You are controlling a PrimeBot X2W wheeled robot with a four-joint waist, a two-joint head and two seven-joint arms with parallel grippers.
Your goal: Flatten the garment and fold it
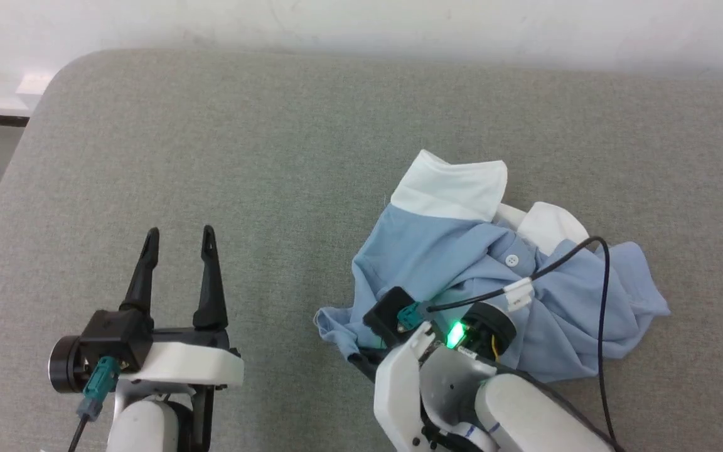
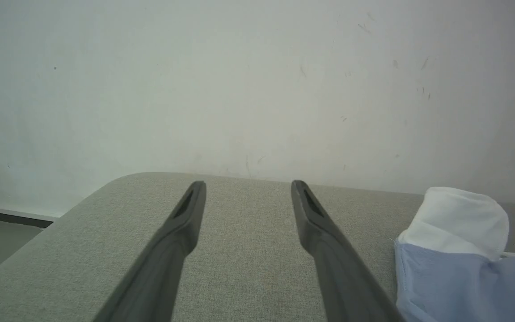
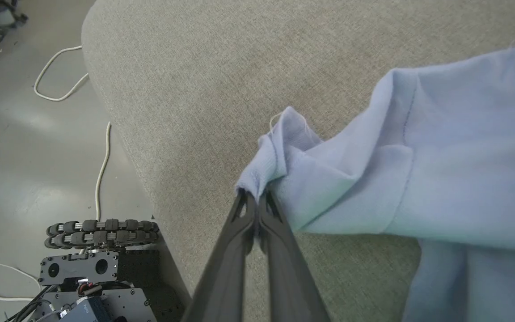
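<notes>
The garment [image 1: 462, 276], a light blue polo shirt with a white collar and white buttons, lies crumpled on the right half of the grey cushioned surface [image 1: 261, 163]. My right gripper [image 3: 253, 197] is shut on a corner of its hem [image 3: 266, 156], with the cloth pinched between the fingertips. In the head view the right wrist [image 1: 449, 351] covers that near-left part of the shirt. My left gripper [image 1: 179, 238] stands open over bare cushion to the left of the shirt, nothing between its fingers [image 2: 186, 219]. The collar [image 2: 458, 219] shows at the right of the left wrist view.
A white wall [image 1: 361, 25] runs behind the cushion. The cushion's rounded corner [image 1: 60, 69] is at the far left, with floor beyond. My wheeled base [image 3: 101, 232] and loose white cables [image 3: 56, 76] lie on the floor by the near edge. A black cable [image 1: 600, 295] loops over the shirt.
</notes>
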